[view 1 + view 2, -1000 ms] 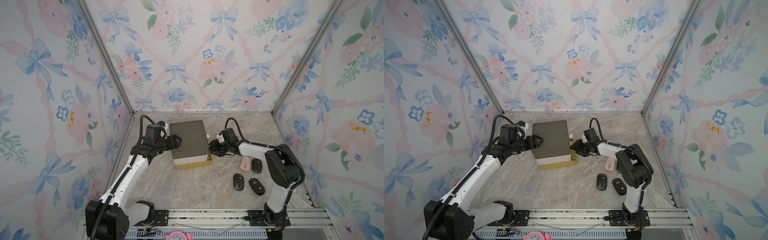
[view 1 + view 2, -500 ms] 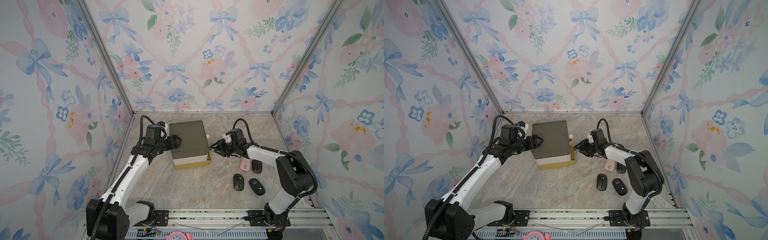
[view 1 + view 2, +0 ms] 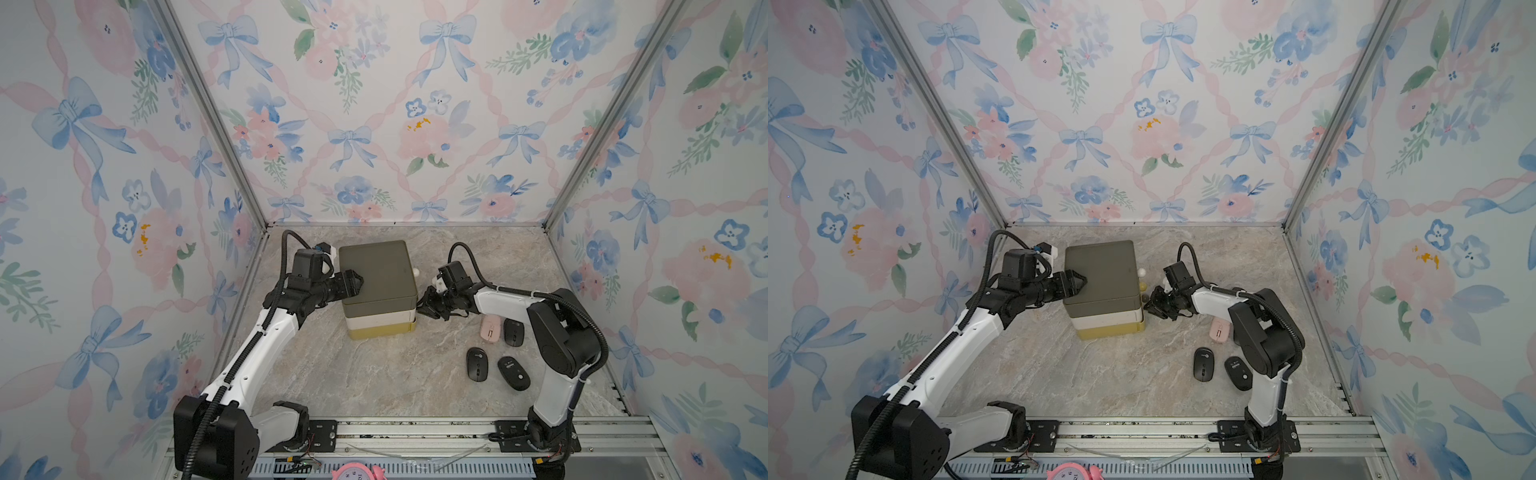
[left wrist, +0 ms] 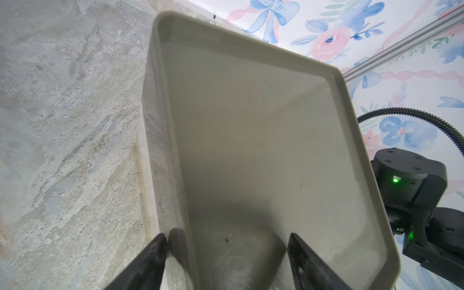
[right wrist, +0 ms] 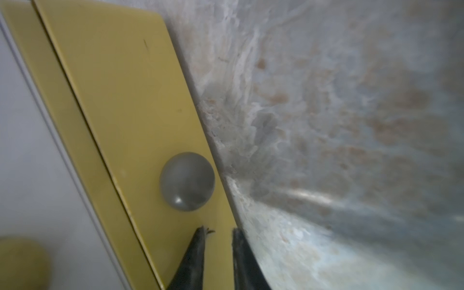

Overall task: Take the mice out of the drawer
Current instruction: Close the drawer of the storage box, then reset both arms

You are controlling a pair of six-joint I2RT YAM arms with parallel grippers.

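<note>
A pink mouse [image 3: 490, 328] and three black mice [image 3: 514, 331] [image 3: 476, 363] [image 3: 514, 372] lie on the marble table to the right of the drawer unit [image 3: 378, 282]. The unit has an olive top, a white middle and a yellow bottom drawer [image 3: 380, 330], which sits pushed in. My left gripper [image 3: 353, 284] [image 4: 227, 244] is open, one finger on the olive top and the other down its left side. My right gripper [image 3: 424, 301] [image 5: 219, 232] is slightly open and empty, its tips at the yellow drawer front [image 5: 125, 88] just beside the grey knob [image 5: 187, 181].
Floral walls enclose the table on three sides, and a metal rail [image 3: 415, 432] with both arm bases runs along the front. White and yellow knobs [image 3: 1142, 272] [image 3: 1143, 286] stick out of the unit's right face. The right arm's elbow [image 3: 561, 332] hangs over the mice.
The right gripper's jaws have partly closed and the gripper has shifted slightly beside the drawer front. The left arm and the mice have stayed put.
</note>
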